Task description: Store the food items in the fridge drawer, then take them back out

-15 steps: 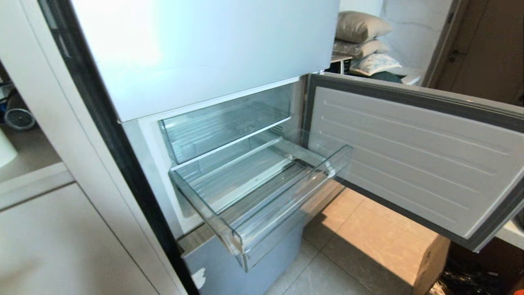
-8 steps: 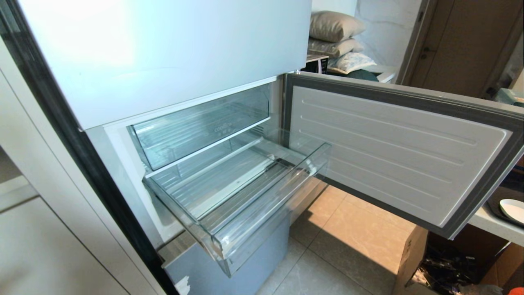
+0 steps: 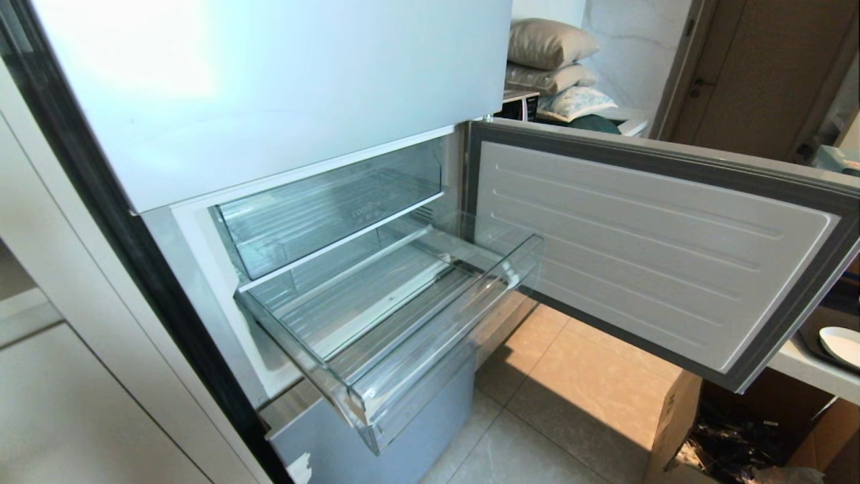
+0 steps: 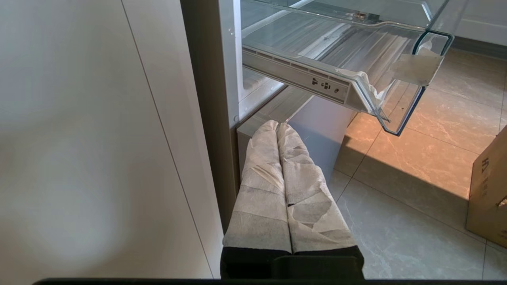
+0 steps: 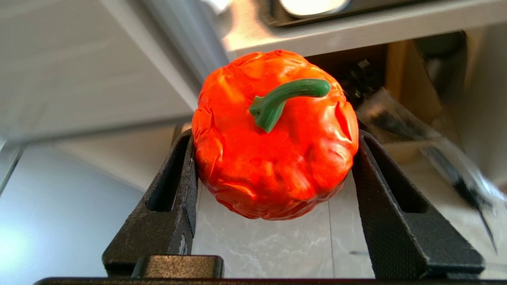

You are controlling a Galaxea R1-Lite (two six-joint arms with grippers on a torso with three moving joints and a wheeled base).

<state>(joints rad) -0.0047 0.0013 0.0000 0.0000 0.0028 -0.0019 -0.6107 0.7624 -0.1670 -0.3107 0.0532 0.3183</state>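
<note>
the right gripper is clamping its two black fingers on the sides of an orange-red fruit, green stem facing the wrist. neither is showing in the head view, where the fridge drawer is standing pulled out and empty at about half past eight from the open door. the left gripper, its wrapped fingers pressed together, is hanging low beside the fridge, under the drawer's near corner. the right arm is the one carrying, so it looks set to deliver.

Neither pincer shows in the head view. Right wrist view: background behind the orange-red fruit blurred, dark clutter unreadable. White plate on the surface cut by the frame's edge. Cardboard box cut off in the left wrist view.
</note>
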